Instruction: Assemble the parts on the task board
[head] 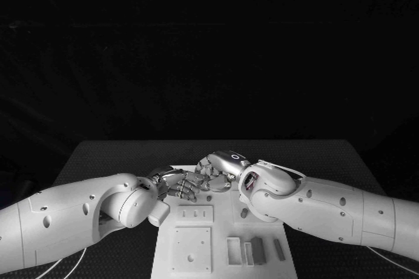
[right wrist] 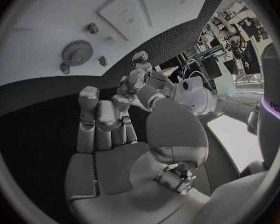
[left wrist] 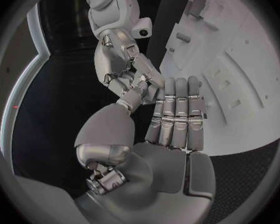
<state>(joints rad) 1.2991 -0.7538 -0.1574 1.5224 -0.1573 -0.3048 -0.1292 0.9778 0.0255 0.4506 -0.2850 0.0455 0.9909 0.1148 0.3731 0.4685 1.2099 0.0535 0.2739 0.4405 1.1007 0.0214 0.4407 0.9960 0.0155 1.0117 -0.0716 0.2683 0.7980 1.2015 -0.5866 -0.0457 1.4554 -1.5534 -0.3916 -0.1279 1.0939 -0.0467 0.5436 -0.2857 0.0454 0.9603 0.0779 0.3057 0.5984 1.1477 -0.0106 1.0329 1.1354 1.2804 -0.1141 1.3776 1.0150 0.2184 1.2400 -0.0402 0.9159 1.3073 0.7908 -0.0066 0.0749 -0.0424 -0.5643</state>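
The white task board (head: pixel 262 264) lies in the middle of the table. Over its far end my left hand (head: pixel 179 183) and right hand (head: pixel 223 167) meet, fingertips touching. In the left wrist view my left hand (left wrist: pixel 176 117) has its fingers straight and side by side with a bare palm, and its thumb reaches the right hand (left wrist: pixel 130 67). In the right wrist view the right hand (right wrist: pixel 102 119) has half-curled fingers close to the left hand (right wrist: pixel 139 77); whether they pinch a part is hidden. A gear (right wrist: pixel 77 52) and small pieces (right wrist: pixel 93 29) sit on the board (right wrist: pixel 40 20).
Near the board's front lie a square plate (head: pixel 191 249), a slotted block (head: pixel 197 213) and upright bars (head: pixel 253 253). Both forearms cross the board's sides. Black table (head: pixel 114 158) stretches beyond the board on each side.
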